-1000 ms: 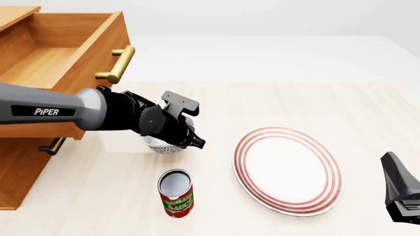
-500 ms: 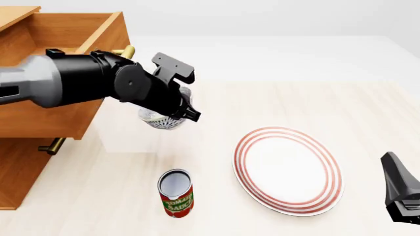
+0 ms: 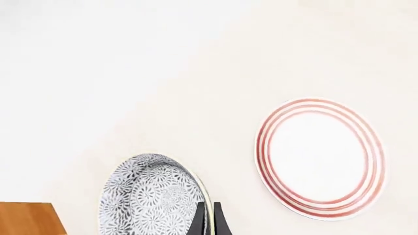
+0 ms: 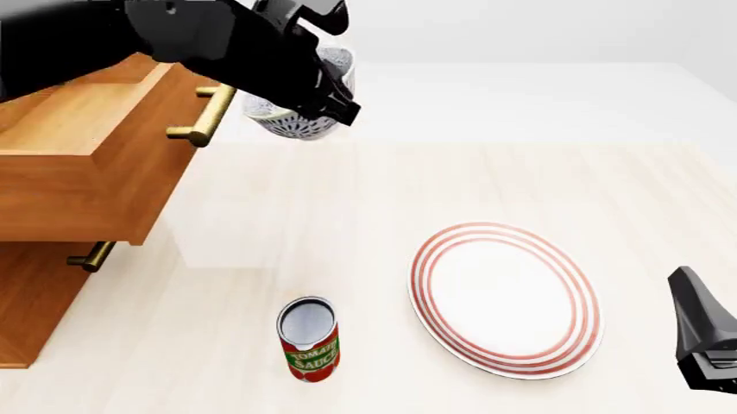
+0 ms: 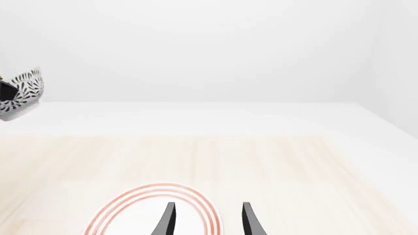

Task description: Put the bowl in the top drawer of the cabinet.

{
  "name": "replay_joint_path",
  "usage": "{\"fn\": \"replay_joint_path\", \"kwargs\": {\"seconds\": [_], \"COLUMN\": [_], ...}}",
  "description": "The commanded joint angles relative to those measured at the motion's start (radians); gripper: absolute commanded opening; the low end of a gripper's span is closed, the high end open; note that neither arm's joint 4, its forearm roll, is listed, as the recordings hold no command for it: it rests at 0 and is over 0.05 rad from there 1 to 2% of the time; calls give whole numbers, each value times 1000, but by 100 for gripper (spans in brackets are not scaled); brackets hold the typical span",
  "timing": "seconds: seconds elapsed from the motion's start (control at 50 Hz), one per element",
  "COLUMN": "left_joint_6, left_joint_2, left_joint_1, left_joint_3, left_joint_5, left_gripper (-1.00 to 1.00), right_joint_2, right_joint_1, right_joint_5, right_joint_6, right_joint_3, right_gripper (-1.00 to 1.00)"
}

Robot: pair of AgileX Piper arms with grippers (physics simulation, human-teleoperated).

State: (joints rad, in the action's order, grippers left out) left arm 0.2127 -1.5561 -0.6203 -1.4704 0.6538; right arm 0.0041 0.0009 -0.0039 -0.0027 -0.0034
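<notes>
While my left tool (image 4: pixel 334 90) pinches the speckled bowl's (image 4: pixel 302 121) rim beside the top drawer's (image 4: pixel 81 164) handle, my right tool (image 5: pixel 204 218) sits spread.

sim tabletop, kitchen-ish | wood table (image 4: pixel 484 181), plate (image 4: pixel 507 297), sauce can (image 4: pixel 309 338), cabinet (image 4: pixel 34 285), blank white bg

Left hand (image 4: pixel 334 99) apparently hides bowl's (image 4: pixel 293 121) rim.

Cabinet (image 4: pixel 34 293) at table's (image 4: pixel 484 181) left edge, top drawer (image 4: pixel 103 155) pulled out. Bowl (image 4: pixel 302 116) in air just right of drawer handle (image 4: pixel 207 112). Can (image 4: pixel 309 338) near front; plate (image 4: pixel 507 297) right of can.
</notes>
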Motion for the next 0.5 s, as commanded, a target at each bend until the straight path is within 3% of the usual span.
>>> {"fn": "replay_joint_path", "kwargs": {"seconds": [0.02,0.06,0.3,0.5], "left_joint_6": [67,67,169,210], "left_joint_2": [22,21,13,35], "left_joint_1": [-12,-12,10,86], "left_joint_3": [-188,-189,-411,-413], "left_joint_5": [104,104,237,266], "left_gripper": [-100,-100,-100,-100], "right_joint_2": [0,0,0,0], "right_joint_1": [0,0,0,0], "right_joint_5": [0,0,0,0], "right_joint_6": [0,0,0,0], "right_joint_3": [0,0,0,0], "right_gripper": [100,100,100,100]}}
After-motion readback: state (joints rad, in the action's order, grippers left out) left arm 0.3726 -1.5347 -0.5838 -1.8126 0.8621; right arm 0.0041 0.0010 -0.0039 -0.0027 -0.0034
